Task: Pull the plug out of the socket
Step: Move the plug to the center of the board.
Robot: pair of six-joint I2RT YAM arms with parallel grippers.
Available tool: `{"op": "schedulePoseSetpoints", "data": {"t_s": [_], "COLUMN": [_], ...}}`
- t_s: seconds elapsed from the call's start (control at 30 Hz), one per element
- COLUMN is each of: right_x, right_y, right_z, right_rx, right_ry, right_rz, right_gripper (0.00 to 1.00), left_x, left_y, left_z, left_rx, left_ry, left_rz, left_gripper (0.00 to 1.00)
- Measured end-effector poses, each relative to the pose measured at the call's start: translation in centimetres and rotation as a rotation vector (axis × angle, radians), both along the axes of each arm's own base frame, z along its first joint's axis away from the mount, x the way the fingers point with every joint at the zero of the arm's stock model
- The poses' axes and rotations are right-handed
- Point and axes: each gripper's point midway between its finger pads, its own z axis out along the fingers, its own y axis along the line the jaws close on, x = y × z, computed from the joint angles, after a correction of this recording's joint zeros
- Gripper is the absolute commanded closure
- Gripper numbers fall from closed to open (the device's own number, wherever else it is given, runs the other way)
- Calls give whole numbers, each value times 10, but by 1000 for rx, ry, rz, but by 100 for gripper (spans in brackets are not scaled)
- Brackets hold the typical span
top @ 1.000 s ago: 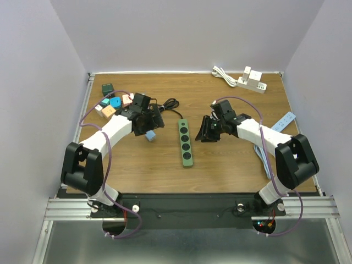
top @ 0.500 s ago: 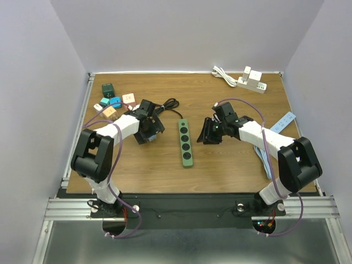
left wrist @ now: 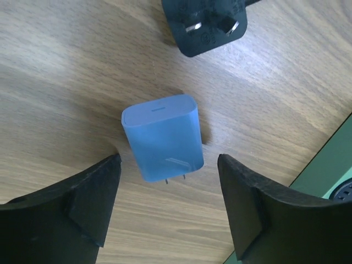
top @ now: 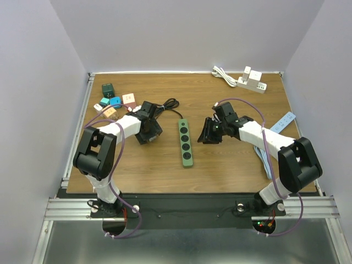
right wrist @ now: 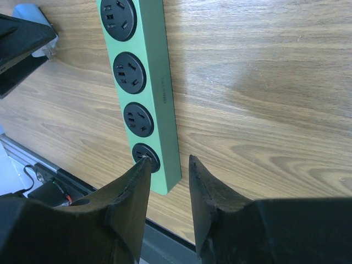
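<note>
Left of the green socket strip point(right wrist: 144, 93), the blue plug point(left wrist: 162, 137) lies loose between spread left fingers point(left wrist: 82, 198); right fingers point(right wrist: 129, 203), slightly parted, empty, hover at the strip's right edge.

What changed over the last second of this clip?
The left hand swung in over the blue plug, which now lies loose on the table between its open fingers. The right hand and the green power strip stayed put.

Bright, soft shadows, foregrd maybe blurry
</note>
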Motion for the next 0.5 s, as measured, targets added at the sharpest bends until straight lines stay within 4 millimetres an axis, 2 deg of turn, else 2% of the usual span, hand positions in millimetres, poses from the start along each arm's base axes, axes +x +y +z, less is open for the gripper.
{"op": "schedulePoseSetpoints", "data": {"t_s": [0.2, 0.33, 0.37, 0.4, 0.5], "right_x": [0, -5, -6, -8, -8], "right_y": [0, -3, -3, -4, -4], "right_z": [0, -7, -8, -10, -11], "right_rx": [0, -9, -11, -14, -14], "right_ry": [0, 18, 22, 26, 27], "right_rz": [0, 0, 0, 0, 0], "right_gripper": [65, 67, 68, 69, 70], "left_x": [12, 26, 29, 32, 40], "left_y": [9, 26, 32, 40, 69], "left_z": [-2, -1, 0, 0, 0], "left_rx": [7, 3, 4, 5, 21], "left_ry": [-18, -38, -42, -46, -52], "left_rz": [19, 55, 65, 79, 132], "left_gripper": [38, 51, 57, 72, 97]}}
